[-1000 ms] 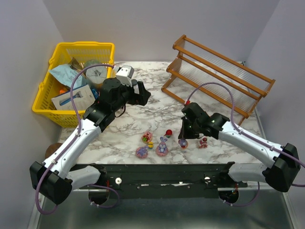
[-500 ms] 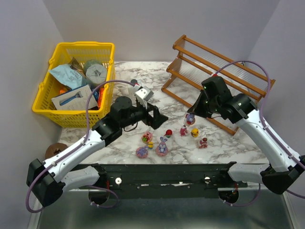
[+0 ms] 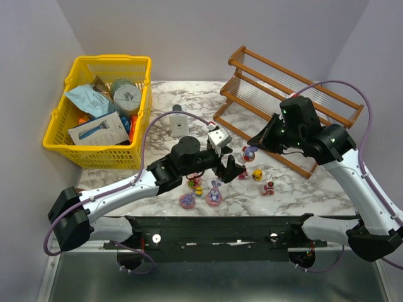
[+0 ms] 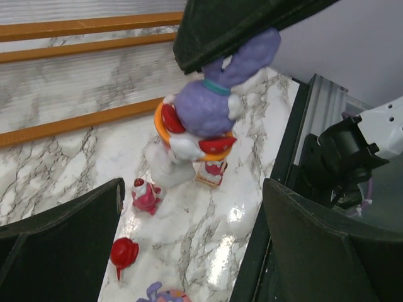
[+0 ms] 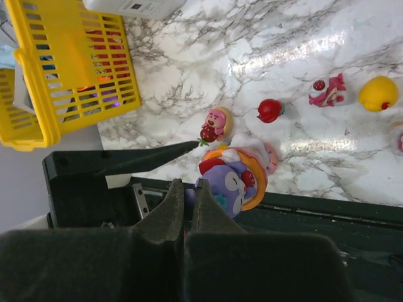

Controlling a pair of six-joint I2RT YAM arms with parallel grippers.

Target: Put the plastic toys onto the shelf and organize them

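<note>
The purple bunny (image 5: pixel 228 184), judged light, rigid and slippery, is pinched by its ears in the right pincer (image 5: pixel 186 195); the left pincer (image 4: pixel 192 233) nearby is spread wide.

Right fingers (image 3: pixel 258 142) pinch purple bunny (image 3: pixel 250 151) before shelf (image 3: pixel 296 94); left fingers (image 3: pixel 230 165) spread.

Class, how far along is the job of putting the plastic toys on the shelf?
Done: nothing; the shelf shows no toys. In hand: the right hand is shut on a purple bunny by its ears, raised near the shelf; the left hand hangs open. Left: the yellow toy, the red toy and other figurines on the marble table.
</note>
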